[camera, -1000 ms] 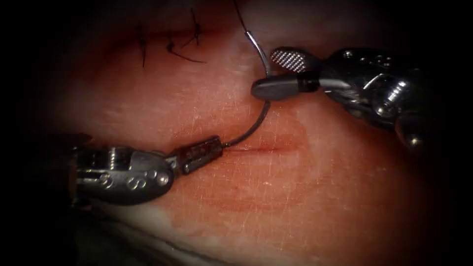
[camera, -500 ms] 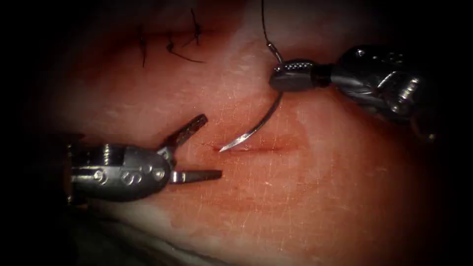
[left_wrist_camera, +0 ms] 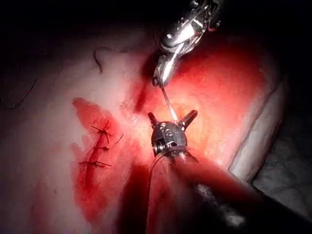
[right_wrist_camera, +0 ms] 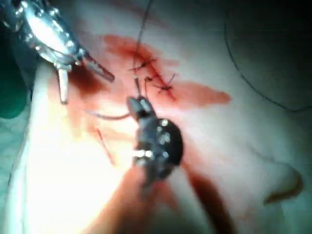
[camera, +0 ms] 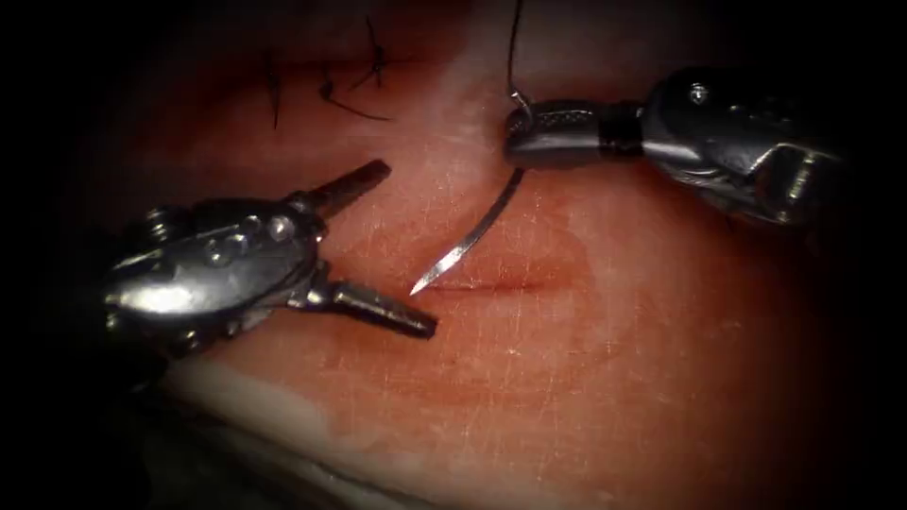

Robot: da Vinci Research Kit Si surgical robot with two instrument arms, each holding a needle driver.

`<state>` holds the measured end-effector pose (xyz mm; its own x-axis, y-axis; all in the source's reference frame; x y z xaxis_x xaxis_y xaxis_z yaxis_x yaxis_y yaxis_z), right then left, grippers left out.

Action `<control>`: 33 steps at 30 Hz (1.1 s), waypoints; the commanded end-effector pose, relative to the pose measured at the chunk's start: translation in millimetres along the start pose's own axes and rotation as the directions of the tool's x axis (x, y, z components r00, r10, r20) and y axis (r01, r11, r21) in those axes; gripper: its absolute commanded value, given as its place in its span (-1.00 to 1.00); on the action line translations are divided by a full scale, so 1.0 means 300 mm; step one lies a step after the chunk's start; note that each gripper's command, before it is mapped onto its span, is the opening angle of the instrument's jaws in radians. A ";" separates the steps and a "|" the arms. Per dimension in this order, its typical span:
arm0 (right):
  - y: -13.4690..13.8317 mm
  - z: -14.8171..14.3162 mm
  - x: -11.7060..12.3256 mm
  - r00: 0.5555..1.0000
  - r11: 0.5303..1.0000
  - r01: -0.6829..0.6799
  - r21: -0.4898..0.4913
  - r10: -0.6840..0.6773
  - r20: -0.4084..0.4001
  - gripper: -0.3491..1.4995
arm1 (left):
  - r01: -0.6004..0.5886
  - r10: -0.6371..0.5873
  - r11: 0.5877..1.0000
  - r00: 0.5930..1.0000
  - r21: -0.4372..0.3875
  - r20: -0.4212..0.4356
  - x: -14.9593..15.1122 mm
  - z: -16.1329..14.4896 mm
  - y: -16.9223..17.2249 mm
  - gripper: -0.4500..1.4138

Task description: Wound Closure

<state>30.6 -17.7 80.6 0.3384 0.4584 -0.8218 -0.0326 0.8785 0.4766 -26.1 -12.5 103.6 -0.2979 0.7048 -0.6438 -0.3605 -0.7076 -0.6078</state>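
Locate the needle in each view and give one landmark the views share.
Endoscope view: the needle hangs from the right claw, tip just above the cut.
Left wrist view: a pale streak between both tools.
Right wrist view: a dark curve beside the right claw.
Shared landmark: the finished stitches.

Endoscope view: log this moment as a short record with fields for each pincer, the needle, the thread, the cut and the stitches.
left pincer: open, holds nothing, left of the needle tip
right pincer: shut on the needle near its thread end
needle: free of the tissue, tip over the left end of the cut
thread: runs up from the needle's end
cut: open, short, horizontal
stitches: dark knots, upper left
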 end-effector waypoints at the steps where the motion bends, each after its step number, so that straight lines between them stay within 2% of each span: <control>1: 0.0002 0.0031 -0.0007 1.000 1.000 0.012 0.007 -0.012 -0.006 -1.00 | 0.003 -0.003 1.000 1.000 -0.003 0.004 -0.002 0.003 0.000 0.55; 5: -0.0005 0.0035 0.0008 0.996 0.995 0.089 0.038 -0.089 -0.019 -1.00 | 0.019 -0.019 1.000 1.000 -0.017 0.005 0.000 0.004 -0.002 0.48; 10: -0.0006 0.0037 0.0010 0.981 0.979 0.191 0.073 -0.189 -0.037 -1.00 | 0.026 -0.026 0.999 1.000 -0.040 0.008 -0.002 0.005 -0.002 0.41; 13: -0.0011 0.0040 0.0010 0.964 0.959 0.266 0.099 -0.262 -0.055 -1.00 | 0.018 -0.017 0.999 1.000 -0.044 0.008 -0.003 0.007 -0.001 0.26; 14: -0.0014 0.0043 0.0012 0.955 0.949 0.294 0.111 -0.289 -0.064 -1.00 | 0.012 -0.011 0.998 1.000 -0.064 0.009 -0.004 0.008 0.000 0.10; 16: -0.0019 0.0051 0.0016 0.943 0.935 0.332 0.127 -0.323 -0.086 -1.00 | 0.002 -0.001 0.996 1.000 -0.084 0.010 -0.005 0.010 0.000 -0.04; 20: -0.0038 0.0068 0.0022 0.929 0.918 0.367 0.151 -0.353 -0.113 -1.00 | -0.008 0.009 0.995 1.000 -0.103 0.011 -0.005 0.011 0.001 -0.12; 29: -0.0094 0.0117 0.0048 0.895 0.873 0.443 0.207 -0.416 -0.161 -1.00 | -0.018 0.020 0.993 1.000 -0.117 0.011 -0.006 0.011 0.000 -0.13; 33: -0.0094 0.0118 0.0051 0.888 0.866 0.456 0.207 -0.428 -0.166 -1.00 | -0.024 0.026 0.992 1.000 -0.123 0.015 -0.007 0.011 0.001 -0.42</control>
<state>33.9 -19.9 78.5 0.1566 0.0476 -0.9865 0.3203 0.9424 0.0963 -27.8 -13.7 105.7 -0.3266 0.6841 -0.6521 -0.2384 -0.7273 -0.6436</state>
